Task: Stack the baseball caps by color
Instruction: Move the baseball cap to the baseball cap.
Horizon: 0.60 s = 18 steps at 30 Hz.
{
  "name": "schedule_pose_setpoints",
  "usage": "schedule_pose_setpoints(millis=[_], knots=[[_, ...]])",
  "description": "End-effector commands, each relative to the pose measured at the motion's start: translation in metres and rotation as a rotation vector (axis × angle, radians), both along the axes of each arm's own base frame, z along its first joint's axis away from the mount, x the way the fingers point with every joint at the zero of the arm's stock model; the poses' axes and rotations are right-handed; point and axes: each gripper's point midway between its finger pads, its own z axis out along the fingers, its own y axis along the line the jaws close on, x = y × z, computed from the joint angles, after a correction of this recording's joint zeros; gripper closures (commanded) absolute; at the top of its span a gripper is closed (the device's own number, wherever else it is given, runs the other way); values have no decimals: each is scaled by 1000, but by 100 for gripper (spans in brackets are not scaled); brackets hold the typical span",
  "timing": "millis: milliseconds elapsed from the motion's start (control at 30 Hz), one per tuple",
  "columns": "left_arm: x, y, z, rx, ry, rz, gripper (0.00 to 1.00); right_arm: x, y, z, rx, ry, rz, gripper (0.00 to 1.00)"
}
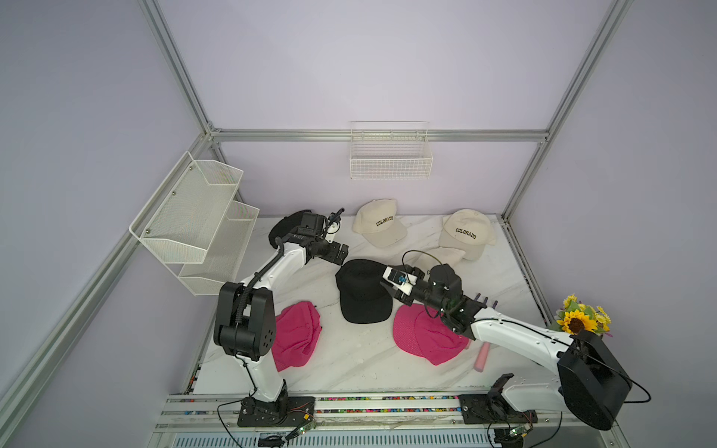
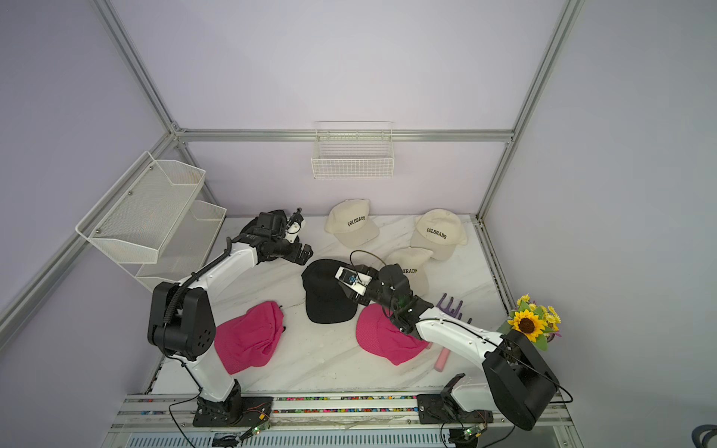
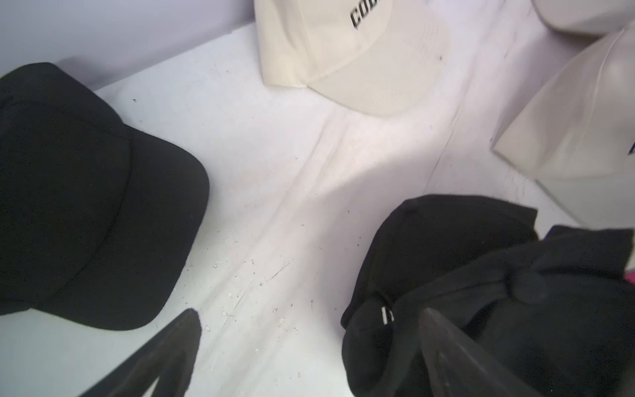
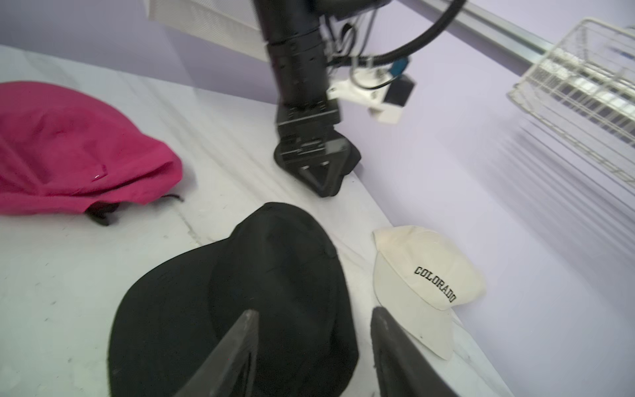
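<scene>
Right wrist view: right gripper (image 4: 314,311) hangs apart over the black cap (image 4: 240,275), left gripper (image 3: 309,311) spread wide nearby.

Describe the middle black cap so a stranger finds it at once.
On the white marble table, look between the two pink caps and slightly farther back. The black cap lies there, brim toward the robot's bases; its neighbours are pink or cream, and the other black cap sits in the back left corner.

We could make out much of the black cap (image 1: 277,232) at the far-left corner of the worktop (image 1: 349,360), behind the left arm (image 1: 271,267). The right arm (image 1: 446,289) covered part of the nearest cream cap (image 1: 442,256), and the wire basket (image 4: 580,89) was smeared with blur.
</scene>
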Motion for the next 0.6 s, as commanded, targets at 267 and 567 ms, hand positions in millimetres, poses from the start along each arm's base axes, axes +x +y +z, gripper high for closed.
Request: schedule_pose_setpoints(millis=[267,567], knots=[[-3,-48,24,-412,35,129,0,-63,45,-66,-262,-118,134,44],[0,-77,-8,-492,134,77,0,-73,50,-115,-389,-140,146,44]])
